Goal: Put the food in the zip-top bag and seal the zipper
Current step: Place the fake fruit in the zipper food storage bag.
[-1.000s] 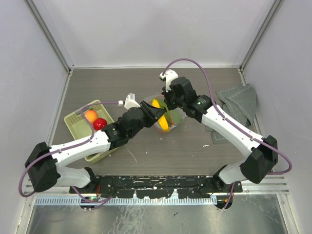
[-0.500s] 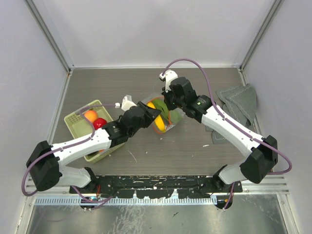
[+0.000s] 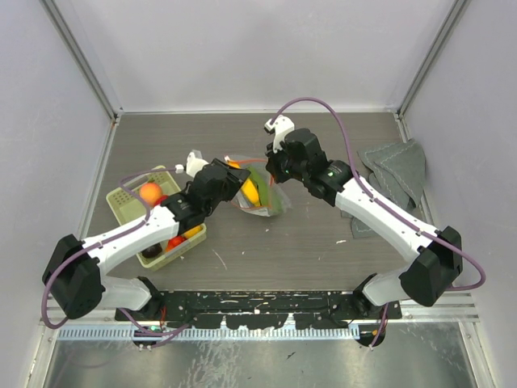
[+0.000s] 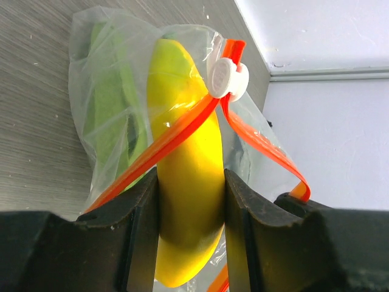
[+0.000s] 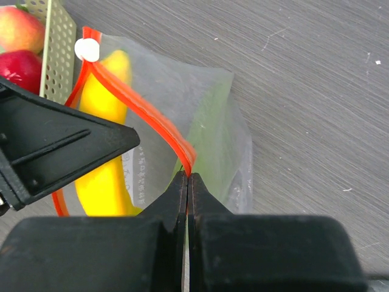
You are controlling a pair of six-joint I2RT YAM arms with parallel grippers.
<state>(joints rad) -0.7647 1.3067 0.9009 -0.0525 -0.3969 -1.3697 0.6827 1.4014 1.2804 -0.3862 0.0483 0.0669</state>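
Bright, even light; near wrist-view foregrounds blurred.

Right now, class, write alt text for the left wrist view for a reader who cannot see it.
The left pincer grips a yellow banana between its dark fingers, in the open mouth of the clear zip-top bag. The orange zipper, with a white slider, parts around the banana; a green piece lies inside the bag.

Both arms (image 3: 380, 212) are white with black joints — left gripper (image 4: 189, 182) and right gripper (image 5: 186, 177) matte black, purple cables (image 3: 313, 99) attached.
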